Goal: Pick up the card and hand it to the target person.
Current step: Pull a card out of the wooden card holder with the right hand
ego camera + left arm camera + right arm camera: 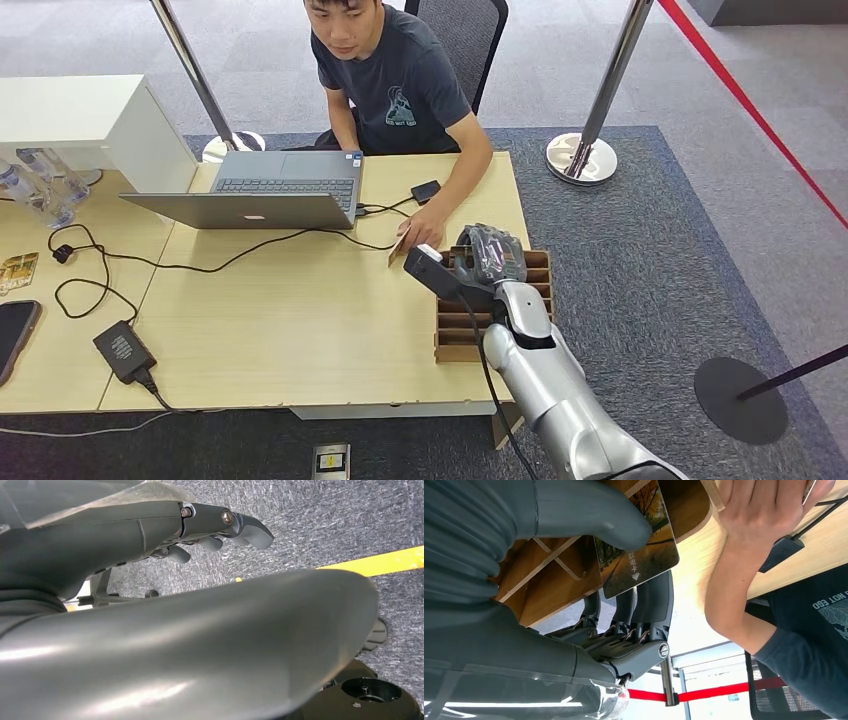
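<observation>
Bench point(300, 320): right robot hand point(624, 580) pinched the card point(644, 545) over the wooden rack point(455, 335), beside the person's hand point(425, 228); left robot hand point(220, 530) hung with fingers open, holding nothing.

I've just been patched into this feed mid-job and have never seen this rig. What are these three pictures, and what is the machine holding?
It is a humanoid robot with two silver arms. The wide picture looks down from its head at a wooden table with a laptop, cables and a wooden slotted rack. A person sits opposite, one hand resting on the table near the rack. The right robot hand reaches over the rack. The second close-up comes from that wrist: the thumb and fingers pinch a picture card. The other close-up is from the left wrist: the left robot hand hangs over grey carpet, fingers extended, holding nothing.
</observation>
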Available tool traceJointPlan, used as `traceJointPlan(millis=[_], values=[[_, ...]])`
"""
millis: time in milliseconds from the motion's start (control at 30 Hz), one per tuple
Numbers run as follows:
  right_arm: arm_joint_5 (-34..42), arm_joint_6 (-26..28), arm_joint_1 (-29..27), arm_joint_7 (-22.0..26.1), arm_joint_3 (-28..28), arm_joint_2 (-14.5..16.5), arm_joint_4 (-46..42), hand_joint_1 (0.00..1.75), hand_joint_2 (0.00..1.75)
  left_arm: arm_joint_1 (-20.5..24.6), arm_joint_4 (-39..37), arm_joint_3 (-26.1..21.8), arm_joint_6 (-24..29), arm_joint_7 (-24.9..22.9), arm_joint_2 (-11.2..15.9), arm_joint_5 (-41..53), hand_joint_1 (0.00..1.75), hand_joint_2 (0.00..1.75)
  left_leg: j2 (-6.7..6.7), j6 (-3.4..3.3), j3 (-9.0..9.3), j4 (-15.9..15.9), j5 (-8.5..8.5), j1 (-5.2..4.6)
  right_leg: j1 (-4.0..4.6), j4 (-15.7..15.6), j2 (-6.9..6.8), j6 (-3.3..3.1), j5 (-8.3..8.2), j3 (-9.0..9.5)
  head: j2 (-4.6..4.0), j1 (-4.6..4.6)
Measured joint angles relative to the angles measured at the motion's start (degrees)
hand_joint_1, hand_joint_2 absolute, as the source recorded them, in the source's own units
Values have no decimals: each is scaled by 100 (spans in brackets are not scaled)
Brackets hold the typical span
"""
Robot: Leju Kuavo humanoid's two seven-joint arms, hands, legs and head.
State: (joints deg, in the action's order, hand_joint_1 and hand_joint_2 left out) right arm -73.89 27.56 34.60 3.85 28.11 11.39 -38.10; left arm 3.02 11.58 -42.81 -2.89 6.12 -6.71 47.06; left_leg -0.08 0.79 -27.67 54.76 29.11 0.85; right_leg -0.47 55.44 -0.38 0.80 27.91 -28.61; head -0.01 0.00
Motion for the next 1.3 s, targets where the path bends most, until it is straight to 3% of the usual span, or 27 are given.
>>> traceJointPlan(millis=[933,1000,1167,1300], values=[[-111,88,-10,51,-35,15,4,97,175,0,-2,-97,-2,8,0,53,0,0,0,0,0,0,-1,0,0,0,0,-2,-2,-1,0,0],[-130,93,-17,39,-44,15,3,102,175,0,-2,-97,-2,16,0,62,0,0,1,0,0,0,-1,0,0,0,0,-2,-2,-1,0,0],[-168,96,-21,22,-55,8,1,135,175,0,-2,-97,-4,22,-1,96,0,0,1,0,0,0,-1,0,0,0,0,-2,-2,-1,-1,0],[-172,121,-21,33,-68,-3,-2,140,175,1,-2,-97,-10,26,-3,108,0,0,1,0,1,0,-1,0,0,0,0,-3,-2,-1,-1,0]])
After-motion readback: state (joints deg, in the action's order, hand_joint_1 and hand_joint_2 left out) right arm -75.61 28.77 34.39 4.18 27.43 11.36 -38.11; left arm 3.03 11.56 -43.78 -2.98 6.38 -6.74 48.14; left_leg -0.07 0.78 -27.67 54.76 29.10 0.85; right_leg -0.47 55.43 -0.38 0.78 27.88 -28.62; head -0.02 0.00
